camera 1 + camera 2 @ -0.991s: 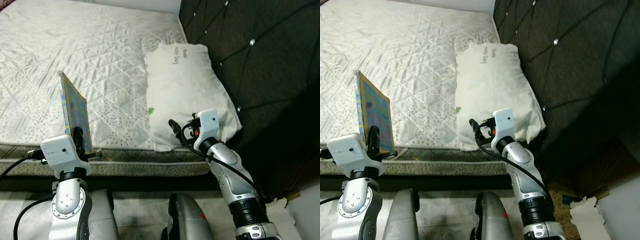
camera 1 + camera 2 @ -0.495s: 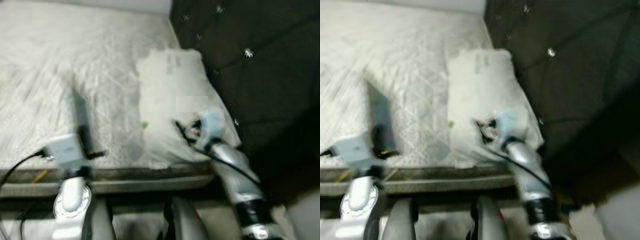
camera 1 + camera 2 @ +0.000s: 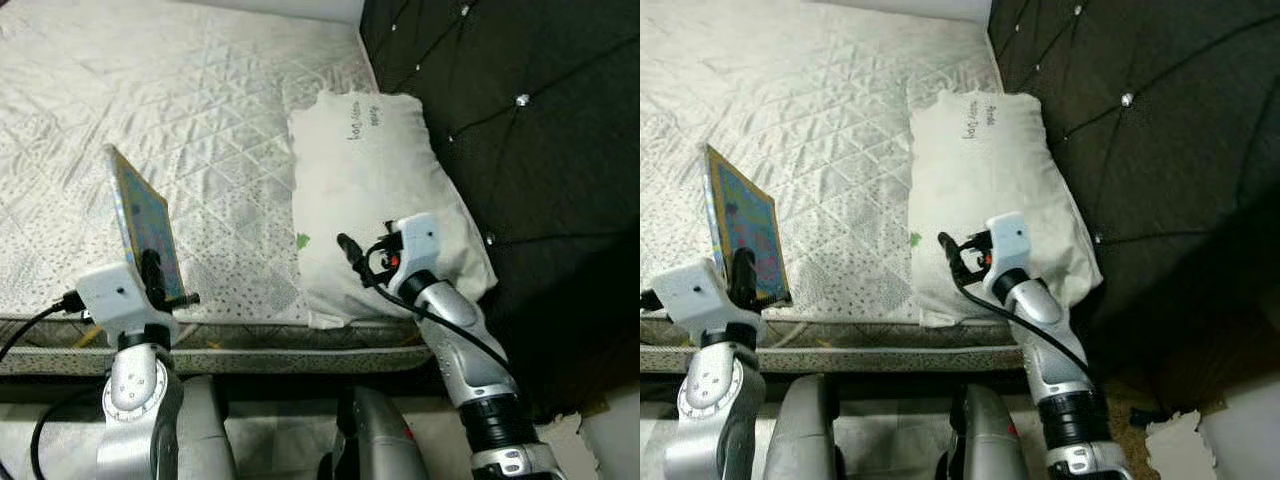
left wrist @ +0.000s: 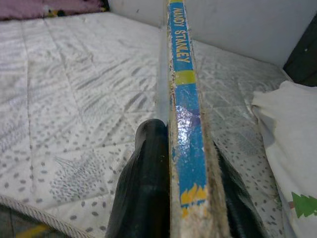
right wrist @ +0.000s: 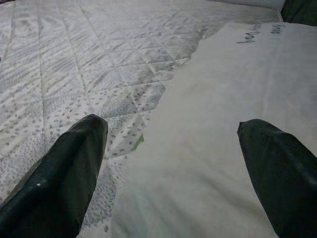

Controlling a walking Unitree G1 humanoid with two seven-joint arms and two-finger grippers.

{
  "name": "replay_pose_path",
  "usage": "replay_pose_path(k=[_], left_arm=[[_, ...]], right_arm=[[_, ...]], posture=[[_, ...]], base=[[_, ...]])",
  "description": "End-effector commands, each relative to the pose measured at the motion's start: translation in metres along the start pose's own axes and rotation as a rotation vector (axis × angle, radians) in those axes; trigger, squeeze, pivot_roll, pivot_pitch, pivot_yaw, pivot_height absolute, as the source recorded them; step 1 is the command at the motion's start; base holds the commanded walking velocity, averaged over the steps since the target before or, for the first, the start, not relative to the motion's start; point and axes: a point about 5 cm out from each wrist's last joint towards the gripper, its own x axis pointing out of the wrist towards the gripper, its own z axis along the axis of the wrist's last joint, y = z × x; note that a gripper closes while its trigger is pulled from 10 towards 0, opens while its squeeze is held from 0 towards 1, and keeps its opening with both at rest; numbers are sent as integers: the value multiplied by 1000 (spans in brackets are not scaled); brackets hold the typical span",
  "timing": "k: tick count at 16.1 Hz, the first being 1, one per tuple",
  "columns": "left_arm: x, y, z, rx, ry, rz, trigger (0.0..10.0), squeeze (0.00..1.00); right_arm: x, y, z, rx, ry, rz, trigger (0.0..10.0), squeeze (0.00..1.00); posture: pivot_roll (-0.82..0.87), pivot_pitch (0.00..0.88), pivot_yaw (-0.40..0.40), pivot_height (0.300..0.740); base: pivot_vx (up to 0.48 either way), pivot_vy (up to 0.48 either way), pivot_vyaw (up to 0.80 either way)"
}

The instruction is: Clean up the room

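Book (image 3: pixel 146 224) clamped in left gripper (image 4: pixel 185 163), not yet stowed. Right gripper (image 5: pixel 173 163) spread wide over pillow (image 3: pixel 375 190), empty. Mid-task.

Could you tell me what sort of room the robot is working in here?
Most likely a bedroom: a bare quilted mattress lies in front of the robot, with a white pillow at its end against a dark tufted headboard. The left gripper holds a thin book upright.

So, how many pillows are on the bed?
1. The pillow lies on the mattress beside the dark headboard, under the open right end effector. No others visible.
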Motion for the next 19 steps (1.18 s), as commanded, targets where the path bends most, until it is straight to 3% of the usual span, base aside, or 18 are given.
replay_pose_path(k=[1,4,7,13,14,19], left_arm=[[3,-14,1,-84,4,-13,10000,0],[21,-24,-1,-229,49,-54,10000,0],[33,-30,-3,-309,75,-77,10000,0],[60,-36,-2,-425,112,-154,10000,0],[63,-37,-3,-474,135,-149,10000,0],[54,-41,-29,-462,239,-113,10000,0]], right_arm=[[-3,-9,4,-17,3,-20,10000,0],[-10,-37,7,-79,34,-56,10000,0],[-18,-55,8,-141,74,-75,10000,0],[-23,-58,11,-195,89,-36,10000,0],[-24,-60,12,-225,91,-28,10000,0],[-23,-63,15,-247,91,-20,10000,0]], posture=[[-73,85,-150,571],[-115,102,-187,571],[-143,110,-213,571],[-177,110,-234,571],[-181,109,-238,571],[-197,109,-247,571]], base=[[0,0,0],[0,0,0],[0,0,0],[0,0,0],[0,0,0],[0,0,0]])
